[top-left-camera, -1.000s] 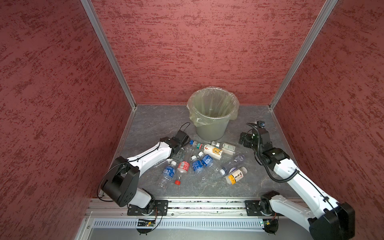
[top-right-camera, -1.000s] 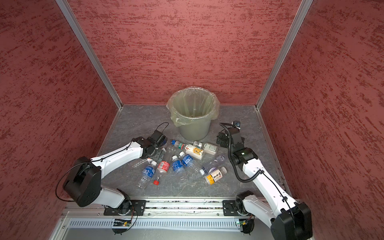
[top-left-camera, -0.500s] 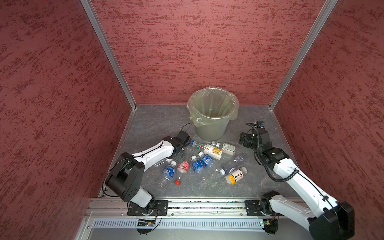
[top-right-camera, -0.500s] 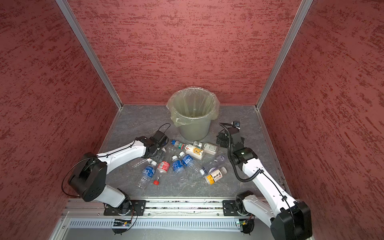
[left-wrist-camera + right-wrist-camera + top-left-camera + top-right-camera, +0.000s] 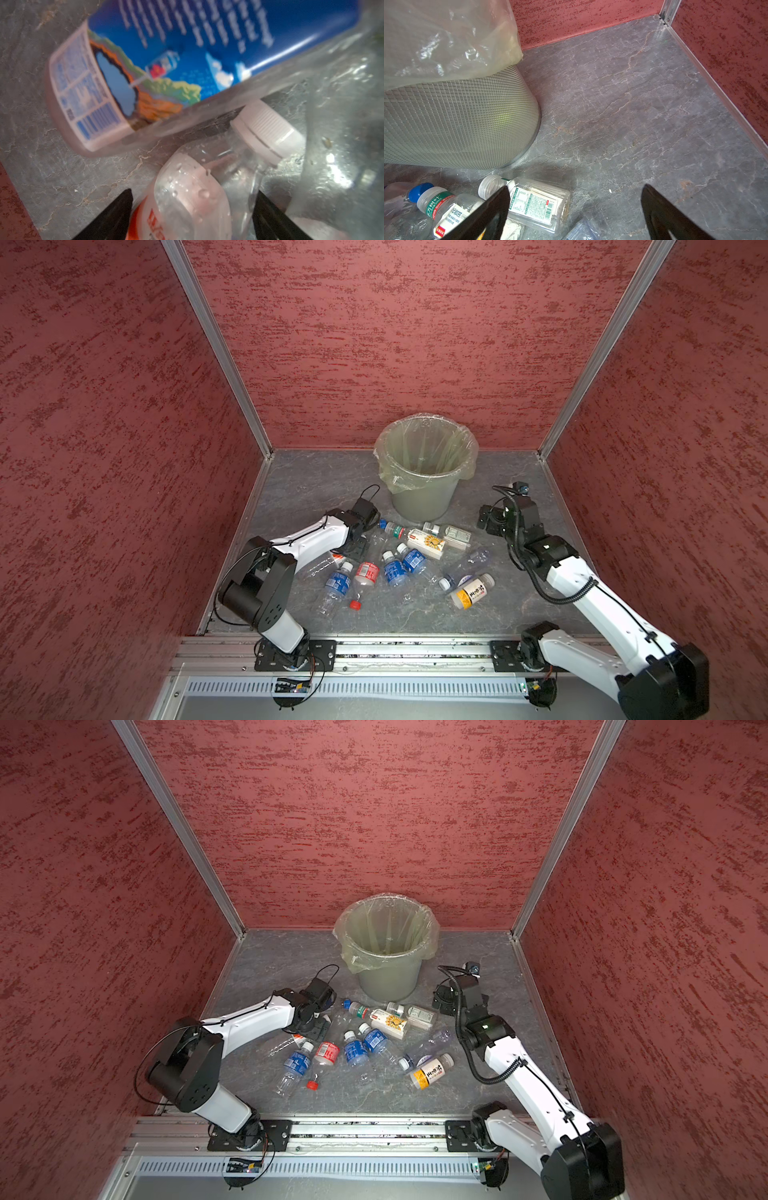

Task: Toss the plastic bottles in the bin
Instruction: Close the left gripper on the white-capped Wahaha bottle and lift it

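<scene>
left gripper: (image 5: 194, 191) i see it low at the left edge of the bottle pile, under the left arm in both top views (image 5: 361, 547).
left jaws: set wide, one black finger (image 5: 116, 216) on each side of a clear orange-labelled bottle (image 5: 187, 199).
left grip: i can't tell whether the pads press on that bottle. it lies on the table (image 5: 311, 489), its white cap (image 5: 268, 133) on the end away from the fingers.
next to it: a blue-labelled bottle (image 5: 187, 52) lies on its side just beyond the cap, very close or touching.
right gripper: (image 5: 576, 187) jaws spread wide, only bare table between them, so i read it as empty.
right position: raised, just right of the bin (image 5: 419, 497) and apart from its wall (image 5: 456, 124).
near right gripper: a flat clear bottle (image 5: 537, 205) with a white-green label lies on the table, lower than the fingertips, not between the jaws.
bin: upright at the back centre of the table, its translucent bag (image 5: 353, 965) folded over the rim.
plastic bottles: (image 5: 392, 570) every one i can see lies on the table, in a loose cluster in front of the bin between the two arms.
cluster detail: the white-green labelled bottle (image 5: 428, 541) is nearest the bin's base. the yellow-banded bottle (image 5: 471, 591) is at the right front.
</scene>
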